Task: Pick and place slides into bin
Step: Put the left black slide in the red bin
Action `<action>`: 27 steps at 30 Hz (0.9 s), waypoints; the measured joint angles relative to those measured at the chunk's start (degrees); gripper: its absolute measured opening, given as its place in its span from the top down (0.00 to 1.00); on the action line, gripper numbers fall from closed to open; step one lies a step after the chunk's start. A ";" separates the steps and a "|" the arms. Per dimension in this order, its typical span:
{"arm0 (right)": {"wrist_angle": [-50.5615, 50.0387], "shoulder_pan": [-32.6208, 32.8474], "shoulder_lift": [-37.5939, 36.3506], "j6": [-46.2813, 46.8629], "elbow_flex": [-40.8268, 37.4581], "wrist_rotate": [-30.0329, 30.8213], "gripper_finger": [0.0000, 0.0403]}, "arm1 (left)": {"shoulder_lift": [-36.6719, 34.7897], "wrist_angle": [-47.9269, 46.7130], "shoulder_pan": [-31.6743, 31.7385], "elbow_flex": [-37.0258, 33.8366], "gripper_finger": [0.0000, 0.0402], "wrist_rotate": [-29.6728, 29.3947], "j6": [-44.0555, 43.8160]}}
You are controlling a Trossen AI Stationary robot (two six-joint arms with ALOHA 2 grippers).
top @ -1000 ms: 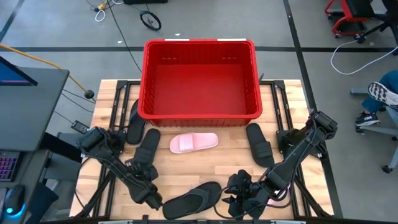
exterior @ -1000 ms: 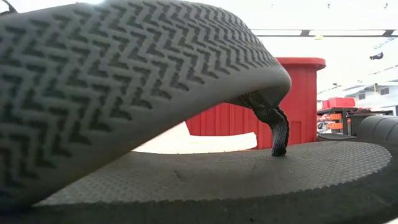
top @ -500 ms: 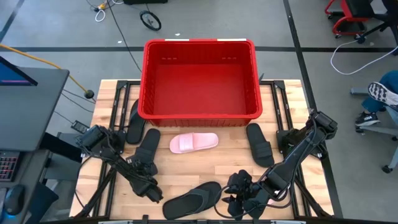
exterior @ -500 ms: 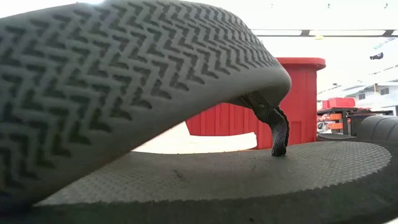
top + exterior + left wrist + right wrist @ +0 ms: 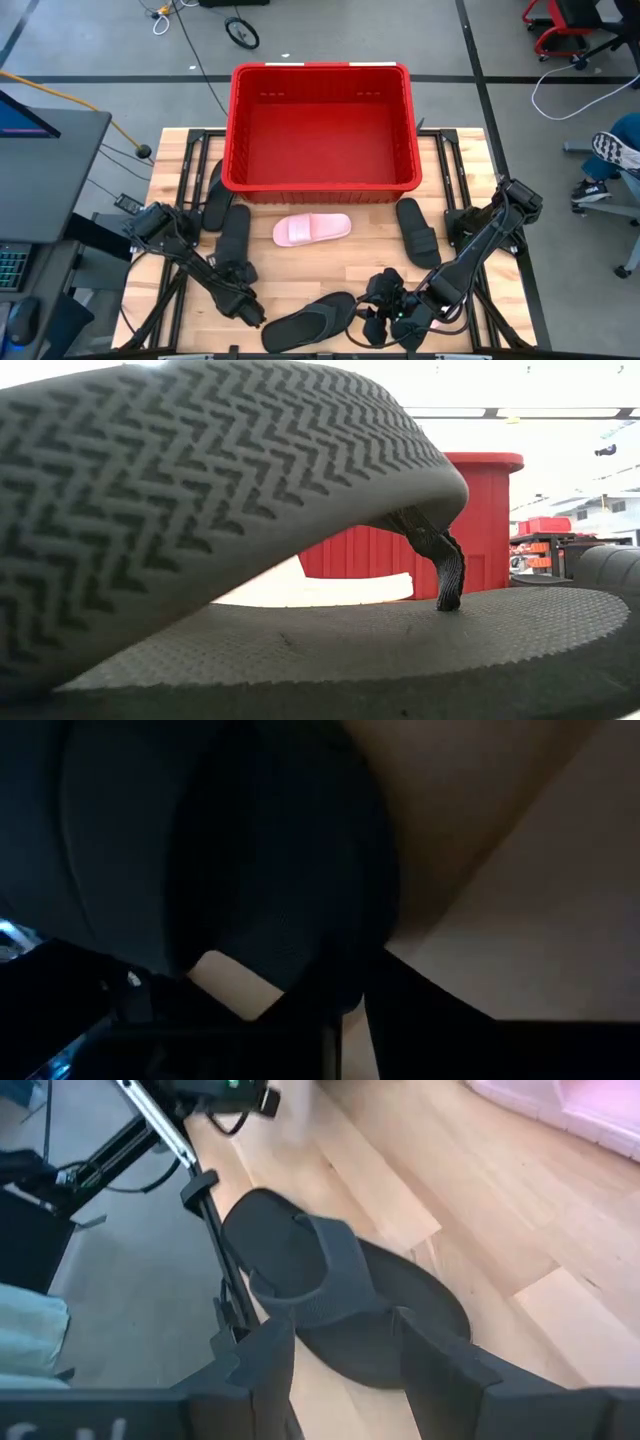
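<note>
Jaws of left gripper [image 5: 243, 297] pinched on black wide-strap foam slide [image 5: 235, 240]; right gripper [image 5: 381, 322] jaws spread, empty, black thong flip-flop [image 5: 310, 320] just ahead. Large red ribbed plastic bin [image 5: 322, 182] beyond both holds nothing; pink slide [image 5: 312, 229] on bench [image 5: 170, 160]. Nothing placed yet.

A pale wooden tabletop [image 5: 330, 270] made of butcher-block planks sits in the middle of the frame on a grey concrete floor [image 5: 110, 60]. Dark seams cross the floor diagonally at the upper left and upper right. A small wheel [image 5: 242, 33] lies on the floor at the upper centre, with black and yellow cables [image 5: 160, 18] trailing near it. A dark desk [image 5: 45, 170] holding a lit screen fills the left edge. Red office chair legs [image 5: 565, 28] show at the upper right, with a white cable [image 5: 580, 85] curling below them. A person's shoe [image 5: 615, 152] enters at the right edge. In the table-level view, bright ceiling lights [image 5: 520, 412] glow at the upper right.
</note>
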 joint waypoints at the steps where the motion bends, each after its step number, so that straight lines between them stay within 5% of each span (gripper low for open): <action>1: 0.01 -0.01 0.00 0.09 0.00 0.33 0.56 | -0.01 0.24 0.04 1.88 0.93 0.45 -0.17; 12: 0.00 -0.01 0.00 0.15 0.00 0.48 0.56 | -0.02 -4.71 -1.13 36.08 0.93 -3.06 0.34; 20: 0.33 -0.01 0.00 0.17 0.00 0.50 0.56 | -0.18 -12.54 -1.54 66.76 0.93 -22.29 5.08; 27: 1.84 -0.01 0.01 0.20 0.00 0.72 0.56 | -8.56 -12.46 4.02 62.07 0.94 -38.96 18.24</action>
